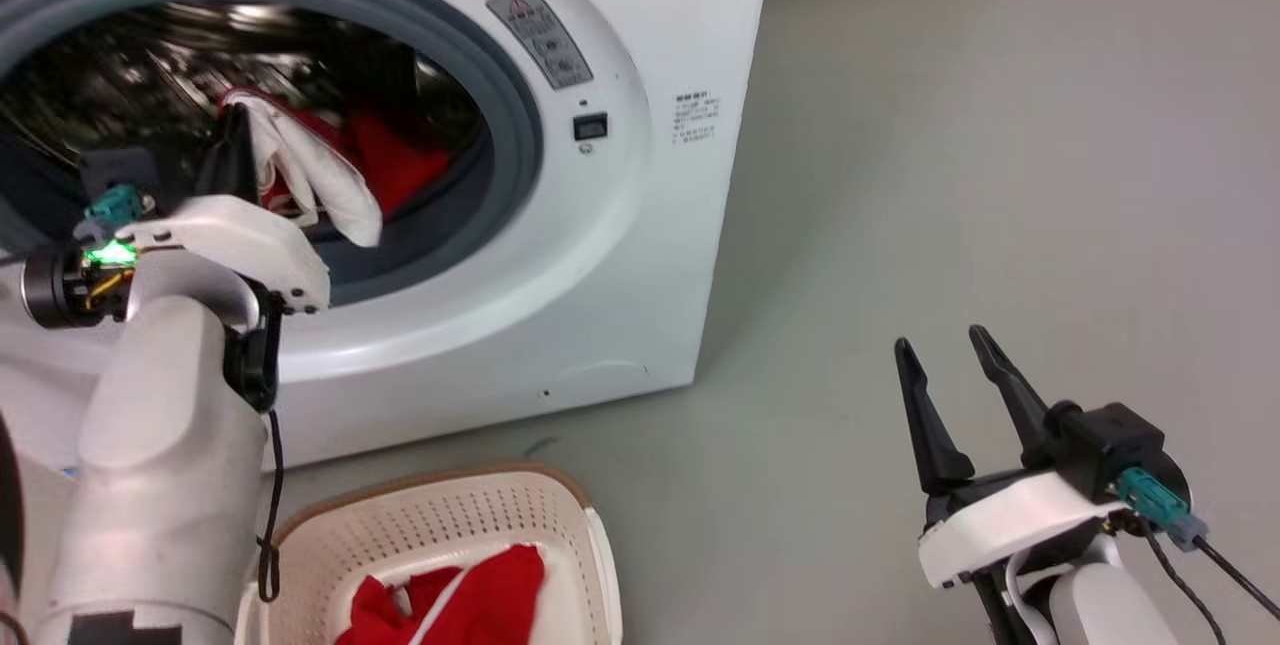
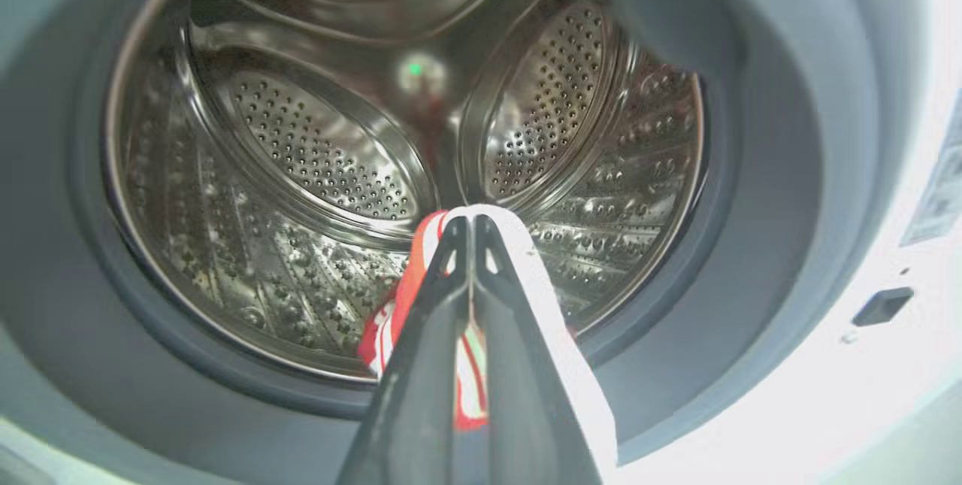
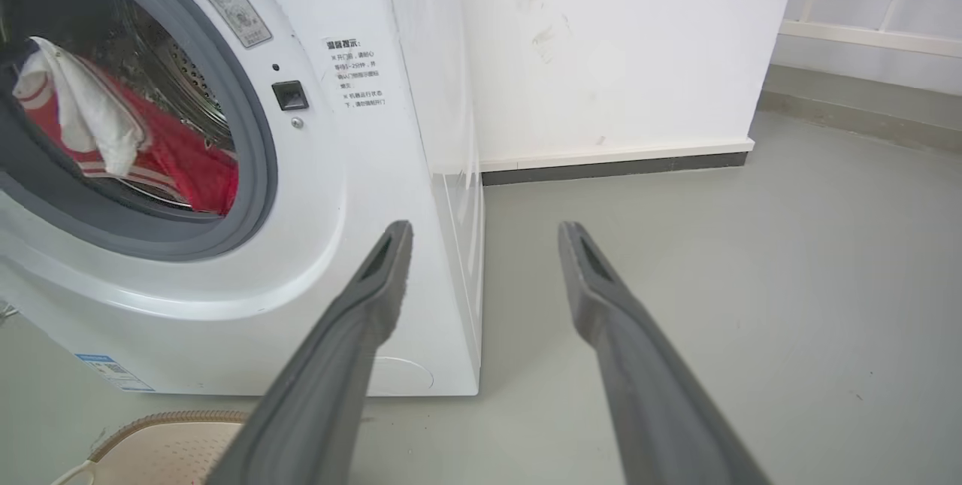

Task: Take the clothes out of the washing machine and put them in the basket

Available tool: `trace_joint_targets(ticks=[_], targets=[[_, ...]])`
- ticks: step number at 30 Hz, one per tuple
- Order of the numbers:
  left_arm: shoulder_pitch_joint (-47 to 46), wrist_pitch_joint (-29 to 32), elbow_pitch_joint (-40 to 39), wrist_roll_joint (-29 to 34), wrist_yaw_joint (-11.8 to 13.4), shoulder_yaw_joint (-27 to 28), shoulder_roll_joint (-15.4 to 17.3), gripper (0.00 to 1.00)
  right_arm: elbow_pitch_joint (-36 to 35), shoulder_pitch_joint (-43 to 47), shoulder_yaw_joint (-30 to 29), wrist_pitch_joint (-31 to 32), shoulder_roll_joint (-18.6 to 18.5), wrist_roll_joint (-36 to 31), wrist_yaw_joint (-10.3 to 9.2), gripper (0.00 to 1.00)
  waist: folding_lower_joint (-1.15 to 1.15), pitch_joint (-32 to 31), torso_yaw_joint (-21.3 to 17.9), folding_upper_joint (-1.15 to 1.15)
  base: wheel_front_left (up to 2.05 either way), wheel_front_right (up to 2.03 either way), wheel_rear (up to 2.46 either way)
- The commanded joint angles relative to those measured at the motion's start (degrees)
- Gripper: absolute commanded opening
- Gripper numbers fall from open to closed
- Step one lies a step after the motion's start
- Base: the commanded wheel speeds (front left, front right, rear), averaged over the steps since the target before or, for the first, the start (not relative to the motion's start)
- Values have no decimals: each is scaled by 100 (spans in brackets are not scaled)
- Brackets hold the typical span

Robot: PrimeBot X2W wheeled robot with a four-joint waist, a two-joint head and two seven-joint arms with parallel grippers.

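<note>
Left wrist view: left gripper point(image 2: 471, 219) is clamping the clothes point(image 2: 530, 263) at the washing machine's point(image 2: 774, 259) mouth to pull them out; right gripper's point(image 3: 485, 231) idling, fingers spread.

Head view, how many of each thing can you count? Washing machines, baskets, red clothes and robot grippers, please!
Washing machine: 1
Laundry basket: 1
Red garments: 2, one held by the left gripper at the drum mouth, the other lying in the basket
Grippers: 2, the left gripper and the right gripper
Total: 6
</note>
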Motion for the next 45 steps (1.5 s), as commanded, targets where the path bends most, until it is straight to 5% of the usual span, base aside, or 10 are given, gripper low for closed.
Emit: trace_joint_targets(ticks=[1, 14, 29, 38, 45], targets=[[157, -41, -198, -9, -16, 34, -34, 0, -65, 133, -48, 47, -4, -24, -4, 100, 1, -290, 129, 0, 0, 0, 0], [1398, -27, -2471, 5, 25, 34, -380, 0, -506, 745, -306, 405, -3, -114, -4, 100, 1, -858, 499, 0, 0, 0, 0], [3292, 1157, -6881, 74, 604, -152, -496, 0, -895, 1092, -348, 701, -3, -189, -4, 100, 1, -1034, 890, 0, 0, 0, 0], [4498, 1399, -6662, -161, 840, -244, -750, 0, -999, 963, -274, 723, -3, -205, -3, 100, 1, -740, 884, 0, 0, 0, 0], [4750, 1298, -5286, -528, 600, -458, -917, 0, -981, 752, -250, 681, -1, -180, -3, 100, 1, -311, 966, 0, 0, 0, 0]])
